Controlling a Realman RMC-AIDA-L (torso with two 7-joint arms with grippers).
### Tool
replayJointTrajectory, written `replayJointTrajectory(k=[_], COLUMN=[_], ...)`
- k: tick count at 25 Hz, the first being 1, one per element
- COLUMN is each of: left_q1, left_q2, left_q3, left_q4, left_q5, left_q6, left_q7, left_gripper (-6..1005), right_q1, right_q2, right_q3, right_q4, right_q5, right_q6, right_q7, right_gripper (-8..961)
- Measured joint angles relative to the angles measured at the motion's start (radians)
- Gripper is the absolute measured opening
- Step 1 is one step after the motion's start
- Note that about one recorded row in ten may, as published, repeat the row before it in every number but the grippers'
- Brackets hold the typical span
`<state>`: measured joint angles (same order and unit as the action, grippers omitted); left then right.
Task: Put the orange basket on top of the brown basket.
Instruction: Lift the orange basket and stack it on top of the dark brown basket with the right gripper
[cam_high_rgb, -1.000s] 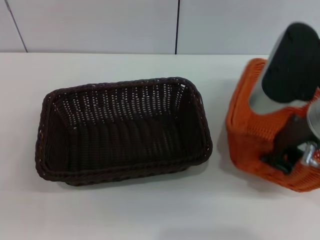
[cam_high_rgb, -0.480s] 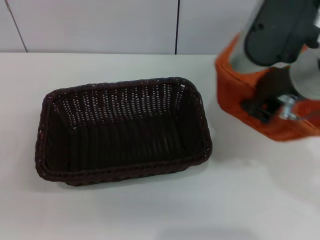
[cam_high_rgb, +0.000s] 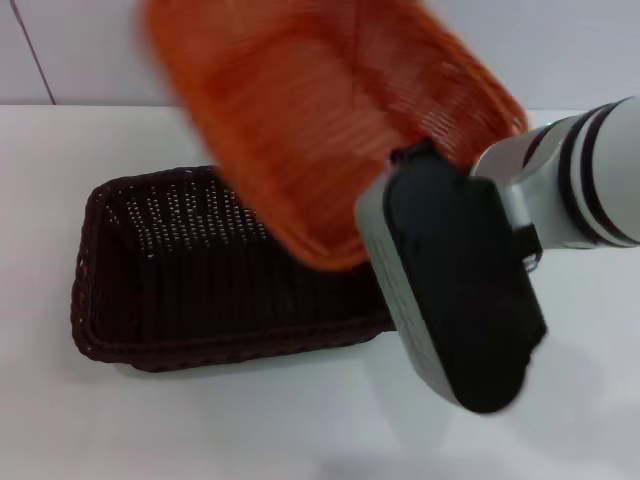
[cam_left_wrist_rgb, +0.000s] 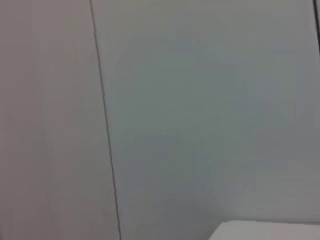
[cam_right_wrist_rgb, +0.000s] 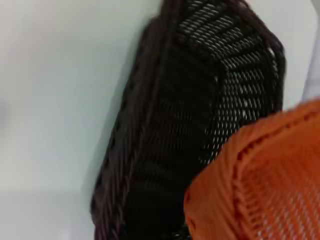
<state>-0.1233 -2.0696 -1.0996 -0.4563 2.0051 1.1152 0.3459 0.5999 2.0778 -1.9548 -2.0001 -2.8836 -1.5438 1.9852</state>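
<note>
Hanging tilted, orange basket (cam_high_rgb: 330, 130) above dark brown basket (cam_high_rgb: 190, 280).

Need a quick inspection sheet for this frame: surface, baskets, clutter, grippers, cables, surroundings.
Surface: white table, bare around the baskets.
Orange basket: lifted and tilted, hanging over the far right part of the brown one, not seated.
Brown basket: flat on the table, open side up; nothing seen in its visible part.
Clutter: nothing seen.
Grippers: right arm carries the orange basket, its fingers hidden; left gripper out of view, its wrist camera facing the wall.
Cables: nothing seen.
Surroundings: pale panelled wall behind the table.
</note>
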Motion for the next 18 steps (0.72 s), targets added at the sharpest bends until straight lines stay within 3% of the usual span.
replayJointTrajectory(k=[3, 7, 18], left_q1=[0.002, 0.003, 0.005], left_q2=[-0.001, -0.002, -0.001], left_q3=[0.001, 0.003, 0.011], left_q4=[-0.001, -0.002, -0.034], left_q5=[-0.001, -0.006, -0.013], left_q6=[-0.001, 0.000, -0.004], left_q7=[-0.019, -0.019, -0.019], left_gripper=[713, 713, 713], right_q1=[-0.085, -0.141, -0.177], right_q2=[0.000, -0.001, -0.005], right_q3=[-0.006, -0.026, -0.041], right_q4=[-0.036, -0.053, 0.059], right_q5=[0.012, 0.026, 0.021], right_q6=[0.067, 0.097, 0.212], right_q7=[-0.249, -0.392, -0.499], right_gripper=[152, 153, 152])
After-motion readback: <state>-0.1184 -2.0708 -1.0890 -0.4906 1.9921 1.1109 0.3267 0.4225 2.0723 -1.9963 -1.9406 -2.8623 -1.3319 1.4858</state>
